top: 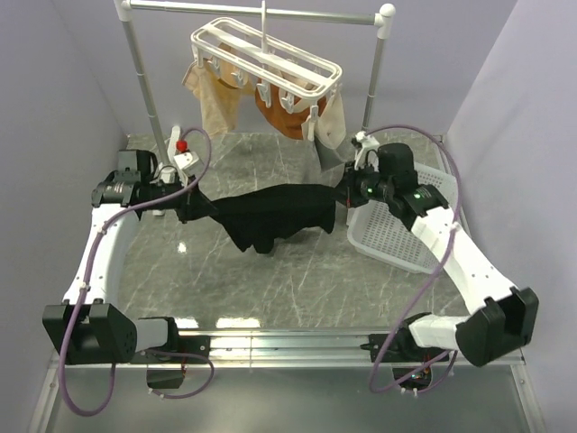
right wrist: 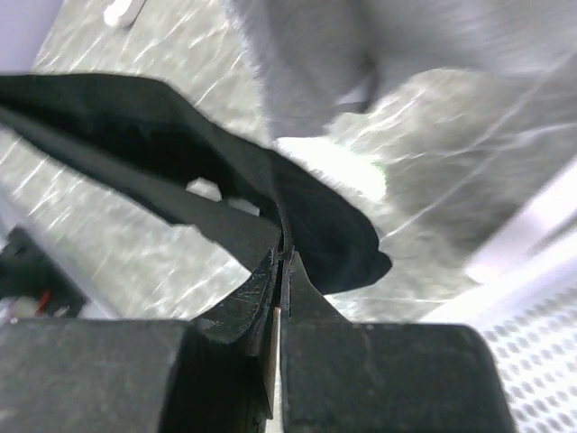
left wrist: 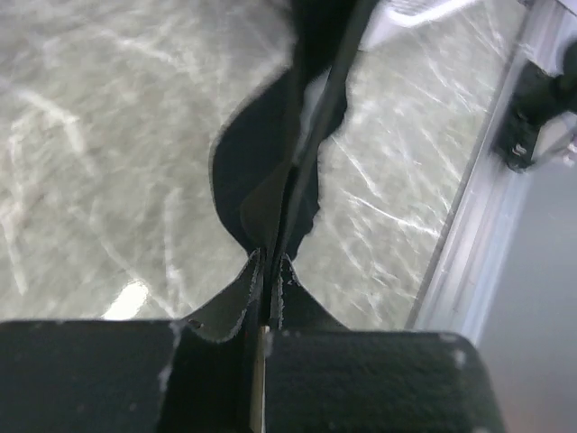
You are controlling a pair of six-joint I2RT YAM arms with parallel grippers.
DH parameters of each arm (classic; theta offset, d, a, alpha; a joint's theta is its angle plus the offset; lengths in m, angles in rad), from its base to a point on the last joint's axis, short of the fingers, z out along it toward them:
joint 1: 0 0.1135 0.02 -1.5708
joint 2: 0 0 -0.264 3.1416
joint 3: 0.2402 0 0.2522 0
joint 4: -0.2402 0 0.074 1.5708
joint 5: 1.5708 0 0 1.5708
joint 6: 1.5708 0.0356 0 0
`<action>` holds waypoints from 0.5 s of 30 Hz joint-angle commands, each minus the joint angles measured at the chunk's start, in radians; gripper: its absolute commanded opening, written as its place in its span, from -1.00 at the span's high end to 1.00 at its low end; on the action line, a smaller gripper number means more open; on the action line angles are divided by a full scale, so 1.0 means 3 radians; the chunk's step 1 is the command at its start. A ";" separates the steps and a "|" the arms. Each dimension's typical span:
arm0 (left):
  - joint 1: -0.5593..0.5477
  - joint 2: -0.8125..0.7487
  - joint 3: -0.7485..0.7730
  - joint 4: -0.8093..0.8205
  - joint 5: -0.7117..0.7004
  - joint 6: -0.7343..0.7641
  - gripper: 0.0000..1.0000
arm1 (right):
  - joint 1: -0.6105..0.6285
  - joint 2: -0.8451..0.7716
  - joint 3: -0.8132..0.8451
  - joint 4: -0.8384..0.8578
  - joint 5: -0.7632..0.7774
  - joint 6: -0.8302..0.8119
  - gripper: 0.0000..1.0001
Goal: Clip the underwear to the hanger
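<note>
the carrying step appeared to be in hand: the underwear (top: pixel 270 212) was held off the table (top: pixel 297 280), stretched level between the two grippers at the middle of the top view, with its loose part sagging toward 6 o'clock. the left gripper (top: pixel 185 200) was closed tight on the end of the fabric at 9 o'clock, and the right gripper (top: pixel 345 191) was pinched shut on the end at 3 o'clock. in each wrist view black cloth was seen nipped between the fingertips. no clip had yet been reached. the hanger (top: pixel 266 54) was hung from the rail (top: pixel 261 11) at 12 o'clock, well apart from the underwear, with tan garments (top: pixel 212 99) and an orange garment (top: pixel 284 113) clipped under it. the next move was judged to call for the left gripper being opened to let go of its end while the right gripper kept hold, so that a held edge could be brought to a free clip. both forearms were turned inward, wrists facing each other across the table.
</note>
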 commanded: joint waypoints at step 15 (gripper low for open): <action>0.0020 0.0578 -0.0307 -0.0699 -0.0216 0.0765 0.81 | 0.1277 0.0662 -0.0038 -0.0059 0.1344 -0.0309 1.00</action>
